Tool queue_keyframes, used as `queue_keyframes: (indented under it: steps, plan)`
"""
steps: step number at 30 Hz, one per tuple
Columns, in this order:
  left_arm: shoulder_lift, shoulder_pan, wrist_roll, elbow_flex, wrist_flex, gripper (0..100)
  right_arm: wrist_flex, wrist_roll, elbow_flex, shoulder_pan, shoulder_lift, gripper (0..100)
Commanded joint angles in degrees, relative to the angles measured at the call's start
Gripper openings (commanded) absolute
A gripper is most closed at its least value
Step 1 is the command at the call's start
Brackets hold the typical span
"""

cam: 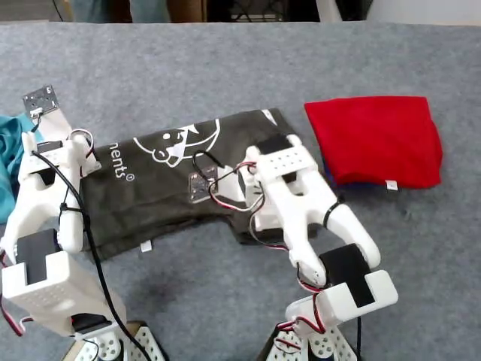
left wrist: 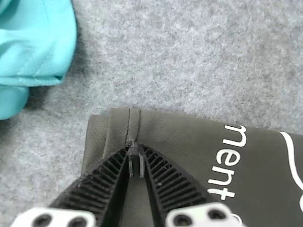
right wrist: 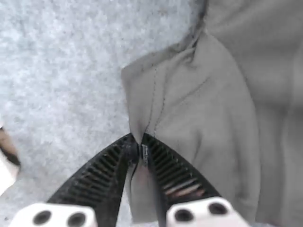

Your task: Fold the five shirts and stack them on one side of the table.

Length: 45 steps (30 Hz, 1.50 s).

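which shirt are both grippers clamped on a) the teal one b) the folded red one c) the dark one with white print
c: the left gripper and right gripper each pinch an edge of the dark shirt, while the red shirt and teal shirt lie untouched.

Three shirts lying out.
A dark shirt (cam: 173, 180) with white print is lying partly folded at centre; a red shirt (cam: 373, 139) is sitting folded at upper right; a teal shirt (cam: 9, 147) is bunching at the left edge.
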Motion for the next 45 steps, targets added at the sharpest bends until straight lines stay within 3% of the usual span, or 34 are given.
queue_keyframes:
  steps: [1,11,17,25,38,45]
  plan:
    - [-3.08,0.31,0.18,0.04,-0.62,3,-2.37,-0.18,1.63,-0.7,-1.01,1.6]
    - [-3.08,0.31,0.18,0.04,-0.62,3,-0.62,0.79,3.65,-0.26,-4.88,20.9]
    - [-3.08,0.31,0.18,0.04,-0.62,3,1.93,2.81,6.99,-0.79,-14.64,21.1]
    - [-3.08,0.31,0.18,0.04,-0.62,3,-14.42,2.99,20.0,-0.62,-10.42,21.2]
    - [-3.08,0.31,0.18,0.13,-0.35,3,-17.85,0.97,13.49,1.76,0.22,20.8]
    - [-3.08,0.22,0.09,0.13,-0.26,3,-17.67,-1.85,12.44,1.23,2.15,12.6]
